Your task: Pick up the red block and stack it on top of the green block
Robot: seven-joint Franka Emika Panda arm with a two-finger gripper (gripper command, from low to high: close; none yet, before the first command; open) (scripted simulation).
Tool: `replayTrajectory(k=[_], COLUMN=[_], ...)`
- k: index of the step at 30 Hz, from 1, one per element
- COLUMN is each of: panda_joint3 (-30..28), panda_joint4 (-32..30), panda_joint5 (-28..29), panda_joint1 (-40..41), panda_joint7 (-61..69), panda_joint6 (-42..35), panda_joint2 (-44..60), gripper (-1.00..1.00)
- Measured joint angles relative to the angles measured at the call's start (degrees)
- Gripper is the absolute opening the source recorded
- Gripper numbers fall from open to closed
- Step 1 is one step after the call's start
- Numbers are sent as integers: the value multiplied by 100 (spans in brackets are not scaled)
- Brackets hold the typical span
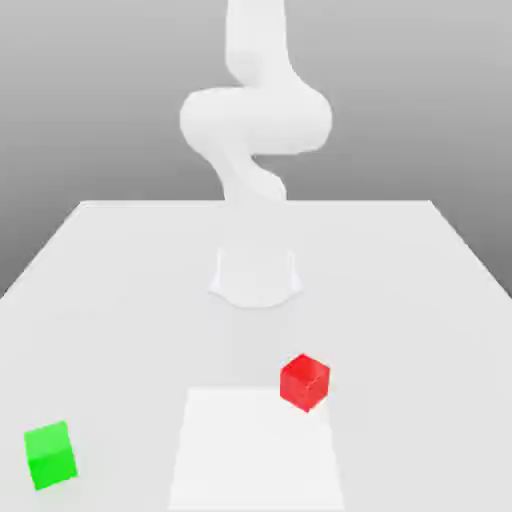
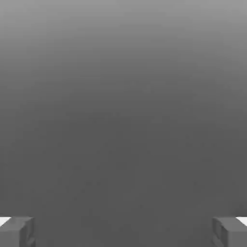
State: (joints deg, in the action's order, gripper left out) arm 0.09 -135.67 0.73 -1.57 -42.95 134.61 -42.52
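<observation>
I've got the white table in front of me, the arm rising at its far side. On my hand camera the gripper is released, its two fingertips standing wide apart with nothing between them, grey background beyond. In the exterior view the red block sits on the table near the front, touching the far corner of a brighter white patch. The green block rests well apart from it, off toward the exterior view's left front corner.
</observation>
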Motion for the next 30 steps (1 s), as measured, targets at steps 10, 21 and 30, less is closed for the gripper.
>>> replayTrajectory(k=[10,21,30], panda_joint3=[-155,-191,-41], panda_joint4=[-1868,-3248,-3172], panda_joint5=[199,-93,-142], panda_joint1=[-721,-1273,-1134], panda_joint7=[1541,3313,3373], panda_joint6=[1352,3676,4263], panda_joint2=[1617,4548,5242], gripper=[0,0,-100])
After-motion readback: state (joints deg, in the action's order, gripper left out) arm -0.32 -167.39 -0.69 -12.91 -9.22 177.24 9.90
